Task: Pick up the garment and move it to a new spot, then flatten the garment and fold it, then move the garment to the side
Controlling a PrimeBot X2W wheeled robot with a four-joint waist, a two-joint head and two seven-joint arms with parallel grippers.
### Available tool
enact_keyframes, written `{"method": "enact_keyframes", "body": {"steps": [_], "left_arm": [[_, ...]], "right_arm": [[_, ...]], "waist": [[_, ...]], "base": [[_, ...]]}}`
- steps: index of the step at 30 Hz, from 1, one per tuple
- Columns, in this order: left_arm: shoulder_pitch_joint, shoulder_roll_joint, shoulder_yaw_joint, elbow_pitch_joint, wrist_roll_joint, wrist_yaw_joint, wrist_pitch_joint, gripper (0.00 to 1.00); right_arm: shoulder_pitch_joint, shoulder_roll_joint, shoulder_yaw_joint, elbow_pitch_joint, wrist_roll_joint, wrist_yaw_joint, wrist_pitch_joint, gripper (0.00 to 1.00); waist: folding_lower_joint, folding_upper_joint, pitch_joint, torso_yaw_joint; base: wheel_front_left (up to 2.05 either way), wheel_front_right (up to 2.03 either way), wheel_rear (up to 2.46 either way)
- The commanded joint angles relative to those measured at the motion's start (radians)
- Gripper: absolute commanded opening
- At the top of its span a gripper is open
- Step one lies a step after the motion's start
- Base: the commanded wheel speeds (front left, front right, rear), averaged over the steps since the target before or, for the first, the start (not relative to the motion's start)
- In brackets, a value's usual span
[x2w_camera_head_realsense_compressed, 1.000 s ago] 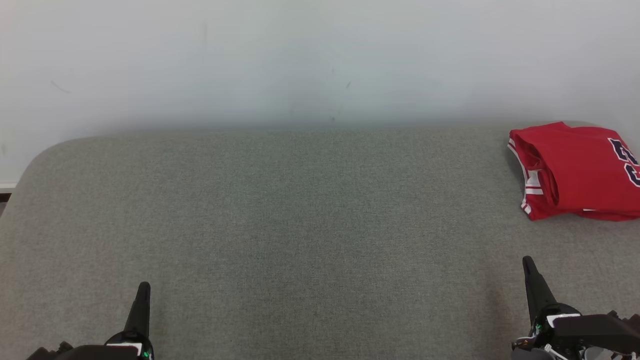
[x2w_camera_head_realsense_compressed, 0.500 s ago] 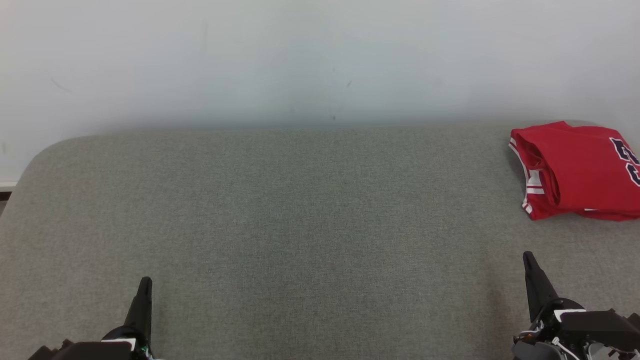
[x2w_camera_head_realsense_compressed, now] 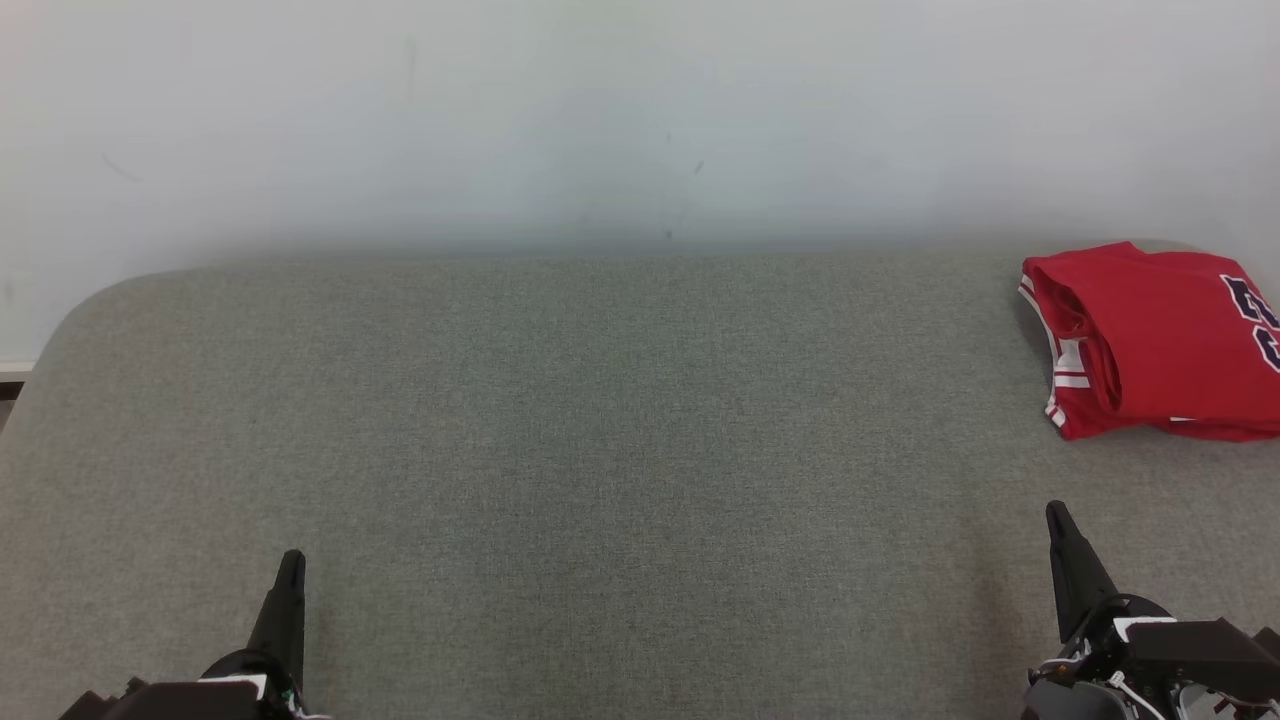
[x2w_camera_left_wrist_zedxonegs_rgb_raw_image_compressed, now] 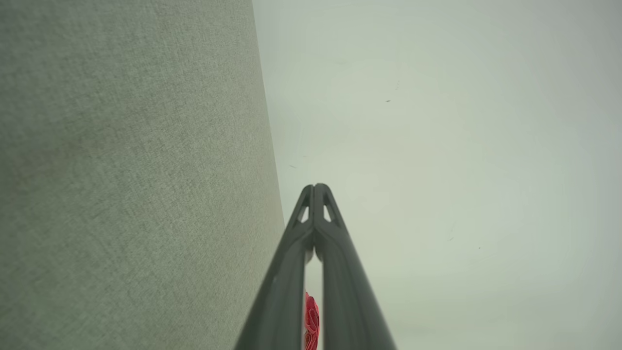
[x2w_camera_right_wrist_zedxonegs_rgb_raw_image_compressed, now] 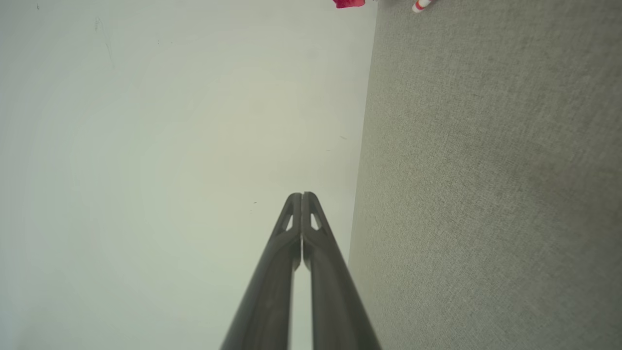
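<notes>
The garment (x2w_camera_head_realsense_compressed: 1160,340) is a red jersey with white trim and dark lettering, lying folded at the far right of the grey fabric surface (x2w_camera_head_realsense_compressed: 620,430), partly cut off by the head view's edge. A sliver of it shows as a red garment (x2w_camera_left_wrist_zedxonegs_rgb_raw_image_compressed: 311,318) between the fingers in the left wrist view, and a red garment (x2w_camera_right_wrist_zedxonegs_rgb_raw_image_compressed: 349,3) scrap shows at the top of the right wrist view. My left gripper (x2w_camera_head_realsense_compressed: 290,562) sits at the lower left, shut and holding nothing. My right gripper (x2w_camera_head_realsense_compressed: 1056,515) sits at the lower right, shut and holding nothing, well short of the jersey.
A pale wall (x2w_camera_head_realsense_compressed: 640,120) rises directly behind the grey surface. The surface has a rounded far-left corner (x2w_camera_head_realsense_compressed: 90,300), with a strip of floor beside it at the left edge.
Both grippers have crept slightly upward in the head view, the left a little more. The jersey has stayed where it lay.
</notes>
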Motion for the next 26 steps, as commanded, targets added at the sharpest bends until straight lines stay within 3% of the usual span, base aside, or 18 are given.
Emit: {"method": "enact_keyframes", "body": {"steps": [1, 26], "left_arm": [[-0.010, -0.002, 0.002, 0.001, -0.004, -0.003, 0.001, 0.00], [-0.010, -0.002, 0.002, 0.001, -0.004, -0.003, 0.001, 0.00]], "right_arm": [[-0.007, 0.002, -0.003, 0.000, 0.001, -0.002, 0.003, 0.00], [-0.008, 0.005, -0.007, 0.001, -0.004, -0.002, 0.007, 0.00]], "waist": [[-0.0001, 0.0000, 0.000, 0.000], [-0.0001, 0.0000, 0.000, 0.000]], "base": [[0.00, 0.00, 0.00], [0.00, 0.00, 0.00]]}}
